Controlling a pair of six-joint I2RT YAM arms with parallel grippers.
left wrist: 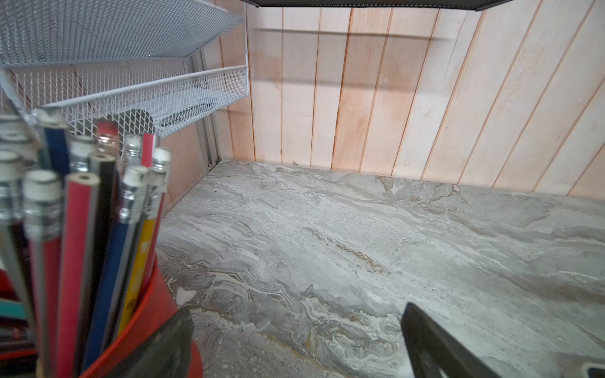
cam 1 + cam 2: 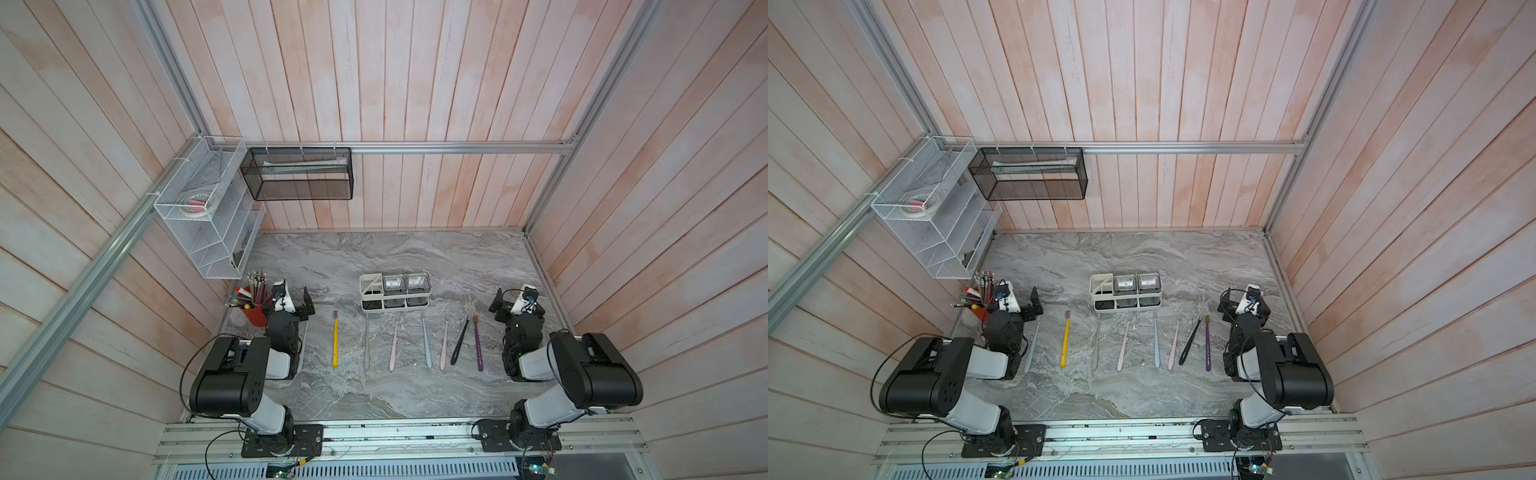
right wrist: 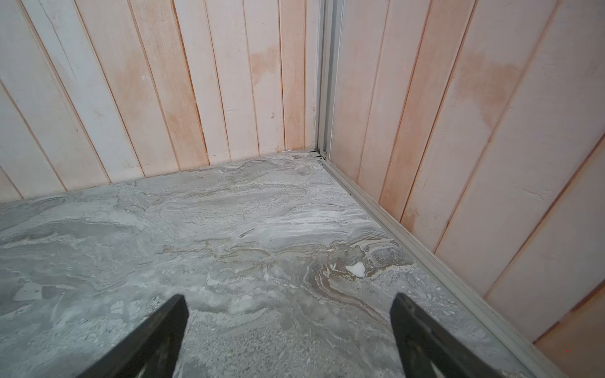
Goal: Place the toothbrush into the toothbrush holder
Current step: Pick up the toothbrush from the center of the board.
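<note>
Left tool (image 1: 296, 314) and right tool (image 3: 289, 301) gape wide, both empty. The toothbrushes (image 2: 335, 340) lie in a row on the worktop (image 2: 374, 395) before the toothbrush holder (image 2: 365, 306). Risk: the black toothbrush (image 2: 459, 343) and purple toothbrush (image 2: 478, 345) nearly touch, so a pinch may grab both.

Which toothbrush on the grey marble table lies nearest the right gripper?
The purple plastic toothbrush, outermost in the row, just past the slanted black toothbrush toward the right gripper.
</note>
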